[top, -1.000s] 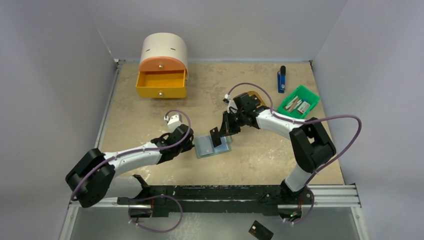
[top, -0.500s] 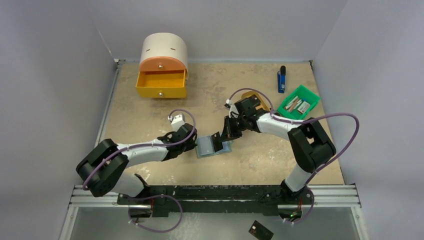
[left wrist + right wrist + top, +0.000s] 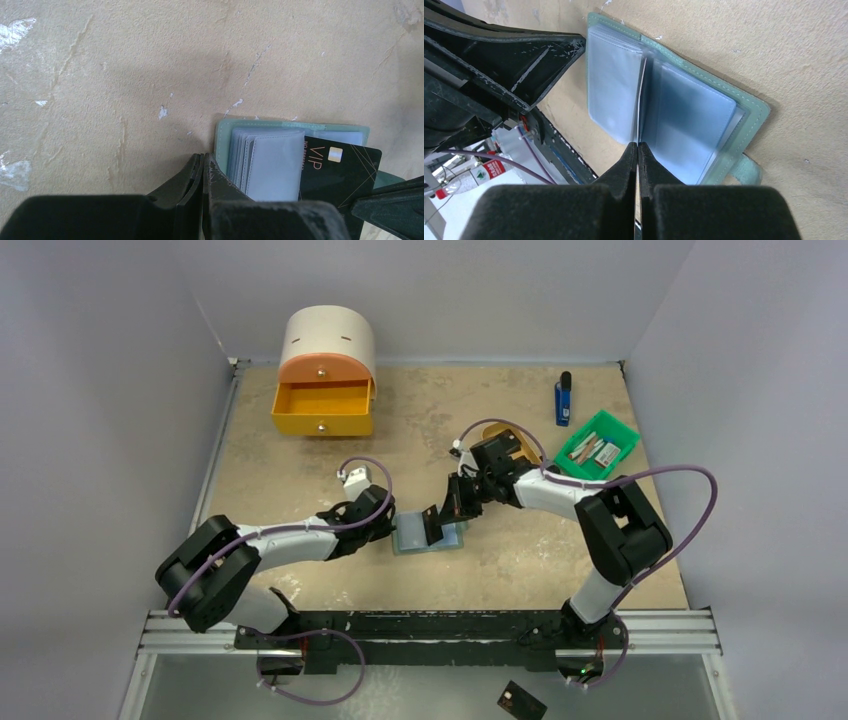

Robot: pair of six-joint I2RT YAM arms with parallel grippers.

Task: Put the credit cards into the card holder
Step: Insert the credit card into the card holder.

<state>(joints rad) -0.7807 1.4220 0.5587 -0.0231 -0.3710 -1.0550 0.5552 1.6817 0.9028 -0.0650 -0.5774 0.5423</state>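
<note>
Right end effector [image 3: 638,147] is being shown fully closed on a black card [image 3: 341,170], which is being gripped by one edge and stood on edge over the open card holder [image 3: 694,117]. "VIP" in thin gold letters is being displayed on the card's face, beside a small pale chip; the fine print along one edge is too small to be read. The card's lower edge is meeting the pale blue-grey sleeves at the holder's fold; whether it is inside a sleeve cannot be told. The holder, grey-green with stitched edges and a small side tab, is lying open flat near the middle of the desk [image 3: 280,470], between the two arms. The left end effector [image 3: 202,159] is also being shown closed, with nothing between its jaws and its tips just beside the holder's left edge. A second black card [image 3: 521,701] is lying off the desk, on the grey surface in front of the rail. A few small pale objects that cannot be identified are sitting in a green bin [image 3: 620,430] at the right. A yellow drawer [image 3: 322,410] is standing pulled open at the back.
</note>
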